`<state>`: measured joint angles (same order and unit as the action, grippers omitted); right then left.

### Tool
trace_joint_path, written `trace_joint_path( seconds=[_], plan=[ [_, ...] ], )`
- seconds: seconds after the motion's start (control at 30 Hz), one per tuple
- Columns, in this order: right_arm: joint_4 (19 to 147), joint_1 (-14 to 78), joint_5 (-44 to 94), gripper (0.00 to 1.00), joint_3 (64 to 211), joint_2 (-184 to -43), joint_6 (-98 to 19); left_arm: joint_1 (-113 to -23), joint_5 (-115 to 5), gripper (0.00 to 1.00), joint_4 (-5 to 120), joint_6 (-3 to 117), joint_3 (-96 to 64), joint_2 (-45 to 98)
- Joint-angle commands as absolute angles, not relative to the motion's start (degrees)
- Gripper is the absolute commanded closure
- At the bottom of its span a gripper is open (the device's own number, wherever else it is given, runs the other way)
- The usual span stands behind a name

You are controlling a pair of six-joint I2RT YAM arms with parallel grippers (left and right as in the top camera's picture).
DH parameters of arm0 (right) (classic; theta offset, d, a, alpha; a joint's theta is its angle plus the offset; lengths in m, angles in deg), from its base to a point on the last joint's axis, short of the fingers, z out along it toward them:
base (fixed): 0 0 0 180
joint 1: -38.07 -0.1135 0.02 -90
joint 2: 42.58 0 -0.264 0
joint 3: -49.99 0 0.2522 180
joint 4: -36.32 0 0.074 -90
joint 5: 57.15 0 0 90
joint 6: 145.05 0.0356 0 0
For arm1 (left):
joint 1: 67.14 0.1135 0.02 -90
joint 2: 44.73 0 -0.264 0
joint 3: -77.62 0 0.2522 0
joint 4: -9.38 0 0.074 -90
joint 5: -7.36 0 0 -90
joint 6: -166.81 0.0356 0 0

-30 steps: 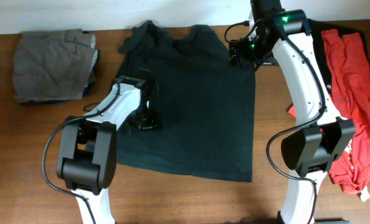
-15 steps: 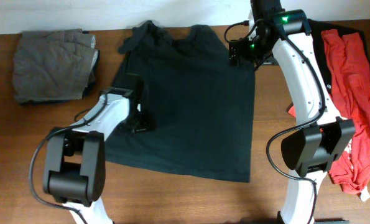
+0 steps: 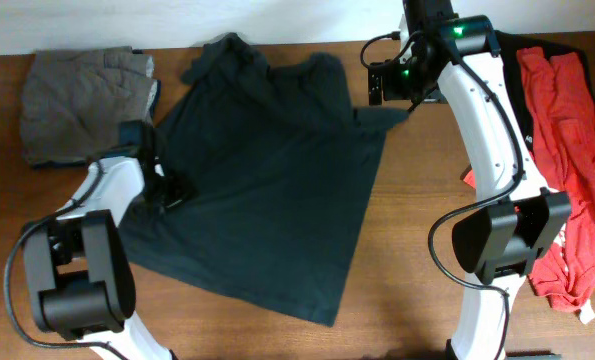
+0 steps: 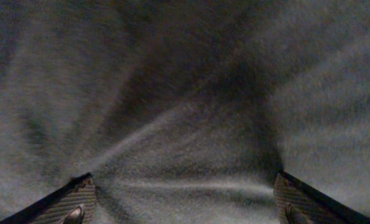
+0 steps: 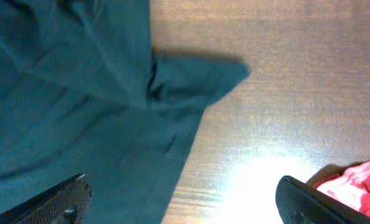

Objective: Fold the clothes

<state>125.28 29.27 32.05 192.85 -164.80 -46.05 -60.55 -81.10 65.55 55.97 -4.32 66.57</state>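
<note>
A large black T-shirt [image 3: 267,180] lies spread and skewed on the wooden table [image 3: 457,310], collar at the back. No lettering shows. My left gripper [image 3: 169,190] presses on the shirt's left edge. In the left wrist view its fingers [image 4: 185,214] stand wide apart with wrinkled black cloth [image 4: 185,93] between them. My right gripper [image 3: 387,85] hovers open above the right sleeve [image 3: 382,118]. The right wrist view shows that sleeve [image 5: 197,81] and bare wood between the open fingers [image 5: 185,211]. Red T-shirts [image 3: 567,130] lie at the right, over another black garment [image 3: 512,60].
A folded grey garment pile [image 3: 82,105] sits at the back left. The red cloth also shows at the lower right of the right wrist view [image 5: 359,183]. The table's back edge meets a white wall [image 3: 277,20].
My left gripper has moved left across the table and the black T-shirt has slid and turned with it. Its hem shifted left and the right sleeve pulled out. The right arm stayed put.
</note>
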Motion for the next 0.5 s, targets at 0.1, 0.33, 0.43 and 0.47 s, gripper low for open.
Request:
trace_joint_path(
  seconds=[0.1, 0.33, 0.43, 0.47],
  plan=[
    [121.55, 29.47, 32.51, 0.01, 192.85, -165.39, -46.25, -55.19, -82.33, 0.08, 66.36, 55.6, 2.17, 74.62],
    [116.69, 29.57, 33.95, 0.01, 191.28, -167.77, -46.23, -55.23, -82.41, 0.01, 66.34, 55.58, 2.17, 74.62],
    [115.62, 29.84, 33.93, 0.01, 191.26, -169.04, -46.18, -55.23, -82.48, 0.01, 65.9, 55.14, 2.17, 74.62],
    [115.29, 29.92, 33.93, 0.01, 191.26, -169.43, -46.18, -55.23, -82.61, 0.01, 65.75, 54.94, 2.17, 74.62]
  ],
)
